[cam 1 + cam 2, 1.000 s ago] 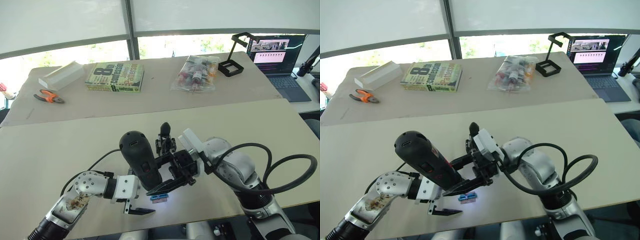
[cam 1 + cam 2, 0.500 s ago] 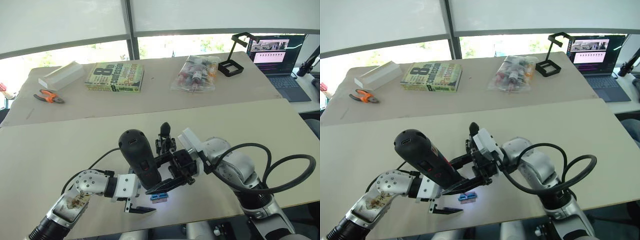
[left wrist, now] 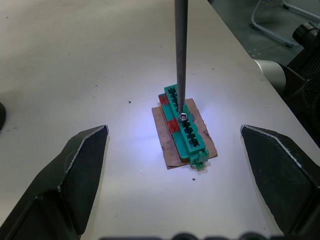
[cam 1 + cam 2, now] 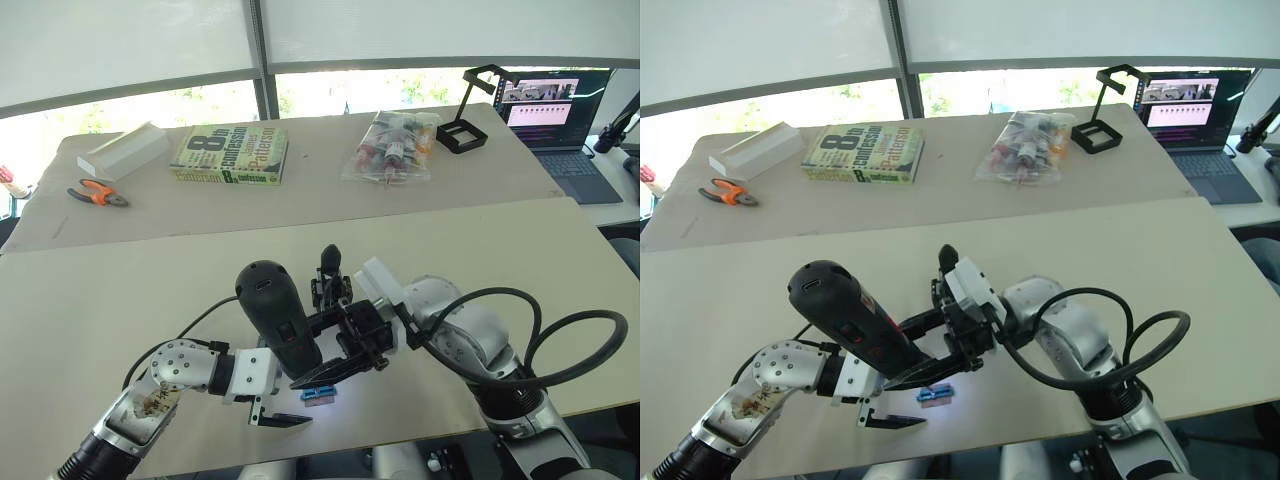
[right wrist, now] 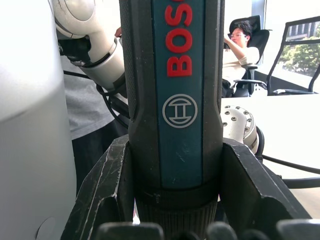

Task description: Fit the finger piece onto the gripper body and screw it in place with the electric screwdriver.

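Note:
The electric screwdriver (image 4: 277,322) stands nearly upright over the near table, and my right gripper (image 5: 172,197) is shut on its black and blue body (image 5: 175,90). Its thin metal bit (image 3: 180,55) comes down onto a screw on a small green block (image 3: 184,131) lying on a brown pad. My left gripper (image 3: 174,131) is open, its two fingers spread wide on either side of that block without touching it. The gripper body (image 4: 330,282), with its upright pointed black finger, stands on the table just behind my right gripper. I cannot pick out a separate finger piece.
On the far table lie a green book (image 4: 230,153), orange-handled pliers (image 4: 97,193), a white box (image 4: 123,150), a clear bag of small items (image 4: 395,145) and a black stand (image 4: 465,120). A laptop (image 4: 560,115) is at the far right. A person (image 5: 235,47) sits in a chair.
The screwdriver's upper end has leaned very slightly to the left. Both grippers and the block stay where they were.

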### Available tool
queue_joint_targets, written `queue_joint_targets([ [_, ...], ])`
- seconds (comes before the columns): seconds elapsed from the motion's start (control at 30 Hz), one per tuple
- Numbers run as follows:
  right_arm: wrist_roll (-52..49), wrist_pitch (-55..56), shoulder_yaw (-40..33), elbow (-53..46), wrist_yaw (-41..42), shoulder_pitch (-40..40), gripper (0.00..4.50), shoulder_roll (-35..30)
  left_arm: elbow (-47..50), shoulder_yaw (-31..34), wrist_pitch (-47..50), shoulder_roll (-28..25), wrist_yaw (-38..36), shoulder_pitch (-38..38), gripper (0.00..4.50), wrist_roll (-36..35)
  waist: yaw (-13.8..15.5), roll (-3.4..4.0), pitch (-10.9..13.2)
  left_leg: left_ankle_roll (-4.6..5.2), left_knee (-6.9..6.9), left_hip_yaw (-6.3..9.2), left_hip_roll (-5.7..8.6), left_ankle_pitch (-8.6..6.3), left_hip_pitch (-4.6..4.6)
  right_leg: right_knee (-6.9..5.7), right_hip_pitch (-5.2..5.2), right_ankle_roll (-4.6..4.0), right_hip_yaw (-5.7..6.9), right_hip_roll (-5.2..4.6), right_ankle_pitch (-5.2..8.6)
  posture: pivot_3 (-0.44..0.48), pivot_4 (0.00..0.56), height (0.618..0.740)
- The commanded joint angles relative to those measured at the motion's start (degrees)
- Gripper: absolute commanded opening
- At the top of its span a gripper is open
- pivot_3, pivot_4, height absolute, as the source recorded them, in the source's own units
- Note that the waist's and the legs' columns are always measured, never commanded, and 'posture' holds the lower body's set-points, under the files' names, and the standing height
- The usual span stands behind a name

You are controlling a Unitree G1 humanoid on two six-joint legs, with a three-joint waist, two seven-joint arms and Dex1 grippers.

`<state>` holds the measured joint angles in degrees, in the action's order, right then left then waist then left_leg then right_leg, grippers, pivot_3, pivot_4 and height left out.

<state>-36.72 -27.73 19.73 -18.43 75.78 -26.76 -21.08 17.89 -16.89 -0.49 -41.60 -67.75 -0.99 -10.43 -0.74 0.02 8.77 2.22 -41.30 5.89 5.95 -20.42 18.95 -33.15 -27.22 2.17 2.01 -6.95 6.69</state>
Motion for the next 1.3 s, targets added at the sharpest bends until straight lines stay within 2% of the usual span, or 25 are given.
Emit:
queue_joint_targets([
  [0.03,-0.7,1.6,-0.3,-1.6,0.0,-0.3,1.92,0.7,0.5,0.0,-0.7,0.0,0.1,-0.2,4.5,-0.3,0.0,0.0,0.0,0.0,0.0,0.0,0.0,0.0,0.0,0.0,0.0,0.0,0.0,0.0,0.0,0.0,0.15,0.738],
  [1.3,-0.6,1.2,-0.1,-1.8,-0.1,-0.1,1.92,0.8,0.1,-0.1,-0.9,0.3,0.5,-0.5,4.5,0.0,0.0,0.0,0.0,0.0,0.0,0.0,0.0,0.0,0.0,0.0,0.0,0.0,0.0,0.0,0.0,0.0,0.15,0.738],
])
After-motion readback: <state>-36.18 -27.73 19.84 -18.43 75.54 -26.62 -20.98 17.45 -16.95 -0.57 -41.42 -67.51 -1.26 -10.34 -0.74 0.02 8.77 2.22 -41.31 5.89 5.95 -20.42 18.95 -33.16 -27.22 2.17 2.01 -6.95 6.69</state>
